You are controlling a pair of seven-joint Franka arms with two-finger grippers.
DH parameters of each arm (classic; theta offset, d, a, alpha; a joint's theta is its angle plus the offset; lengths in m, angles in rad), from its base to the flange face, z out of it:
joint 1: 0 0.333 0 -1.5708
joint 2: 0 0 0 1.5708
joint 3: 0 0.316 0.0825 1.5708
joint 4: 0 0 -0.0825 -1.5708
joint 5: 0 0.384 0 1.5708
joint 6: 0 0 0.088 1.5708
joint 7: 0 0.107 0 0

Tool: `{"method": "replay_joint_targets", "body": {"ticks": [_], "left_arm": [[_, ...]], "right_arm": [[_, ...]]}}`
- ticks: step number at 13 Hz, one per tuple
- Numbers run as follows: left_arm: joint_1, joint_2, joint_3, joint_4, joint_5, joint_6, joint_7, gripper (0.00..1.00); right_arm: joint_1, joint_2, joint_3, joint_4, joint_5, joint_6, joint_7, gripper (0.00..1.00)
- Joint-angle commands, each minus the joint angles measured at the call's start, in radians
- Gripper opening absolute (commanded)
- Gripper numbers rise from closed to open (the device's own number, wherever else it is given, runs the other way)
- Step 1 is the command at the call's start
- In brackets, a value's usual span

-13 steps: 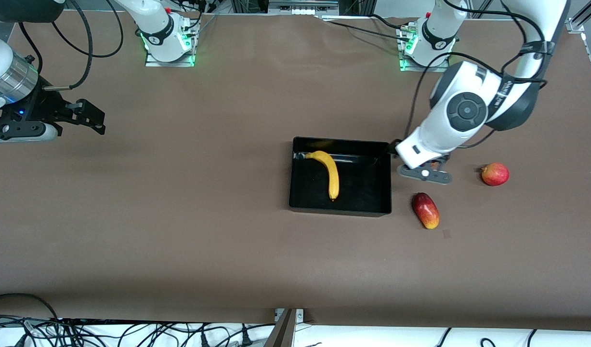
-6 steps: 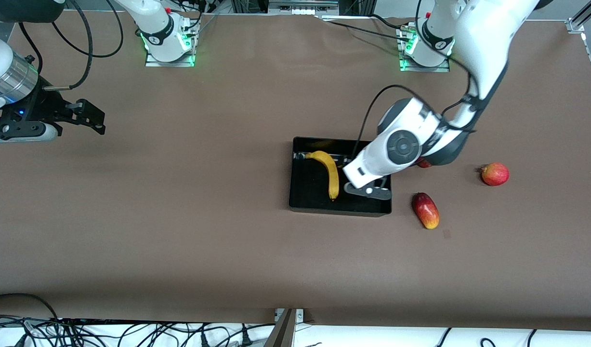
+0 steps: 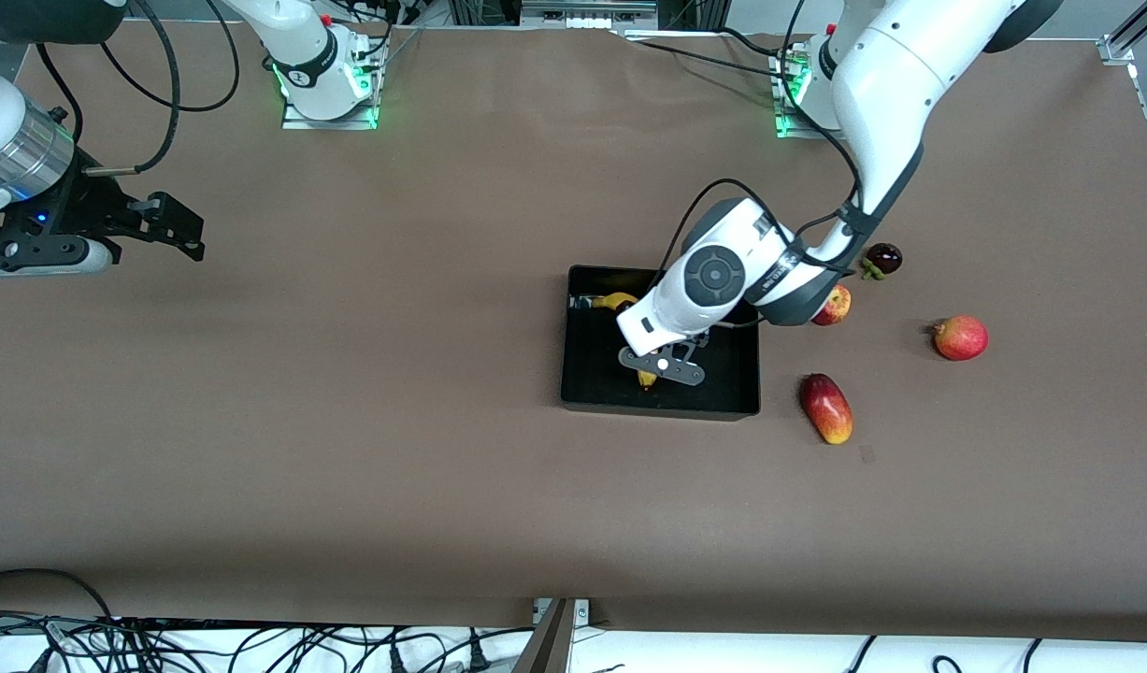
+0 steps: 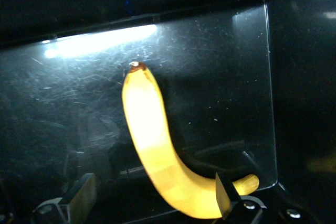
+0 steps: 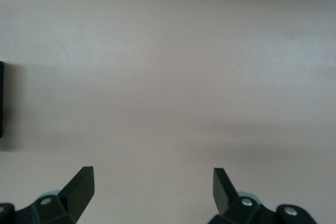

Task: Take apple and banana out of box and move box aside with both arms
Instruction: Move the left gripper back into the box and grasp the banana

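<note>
The black bin (image 3: pixel 592 374) sits mid-table with the yellow banana (image 3: pixel 616 300) lying in it. My left gripper (image 3: pixel 657 363) is down in the bin over the banana and hides its middle. In the left wrist view the banana (image 4: pixel 152 145) lies on the glossy bin floor (image 4: pixel 220 77), and my left gripper (image 4: pixel 155 203) is open with a finger on each side of the banana's curved part. The small red-yellow apple (image 3: pixel 833 305) lies on the table beside the bin, toward the left arm's end. My right gripper (image 3: pixel 176 229) waits open at the right arm's end, and the right wrist view shows it (image 5: pixel 152 187) over bare table.
An oblong red-yellow mango (image 3: pixel 826 408) lies beside the bin's corner, nearer to the front camera than the apple. A round red fruit with a crown (image 3: pixel 961 337) and a dark purple fruit (image 3: pixel 883 258) lie toward the left arm's end. Cables run along the table's front edge.
My left arm has swung from beside the bin to over the banana inside it. The apple and the dark purple fruit have come into view. The right arm has not moved.
</note>
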Motion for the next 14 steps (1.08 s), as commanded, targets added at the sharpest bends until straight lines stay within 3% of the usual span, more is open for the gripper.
{"method": "replay_joint_targets", "body": {"ticks": [1,6,7,9,10,11,14], "left_arm": [[-0.068,0.043,0.033,0.029,0.090,0.025,-0.109,1.00],[-0.072,0.072,0.035,0.022,0.122,0.028,-0.119,1.00],[-0.072,0.080,0.036,0.022,0.122,0.028,-0.119,0.87],[-0.072,0.080,0.035,0.022,0.122,0.027,-0.119,0.21],[-0.071,0.079,0.035,0.024,0.121,0.025,-0.119,0.05],[-0.071,0.077,0.035,0.025,0.122,0.022,-0.119,0.00],[-0.063,0.068,0.033,0.032,0.121,0.019,-0.117,0.00]], "right_arm": [[0.001,-0.007,0.002,-0.003,-0.004,-0.005,0.006,1.00],[0.001,-0.007,0.000,-0.003,-0.004,-0.002,0.006,1.00],[0.001,-0.007,0.000,-0.003,-0.004,-0.002,0.006,1.00],[0.001,-0.007,0.000,-0.003,-0.004,-0.002,0.006,1.00],[0.001,-0.007,0.000,-0.001,-0.004,-0.002,0.006,1.00],[0.001,-0.007,0.000,-0.001,-0.004,-0.002,0.006,1.00],[0.001,-0.007,0.000,-0.003,-0.004,-0.002,0.006,1.00]]}}
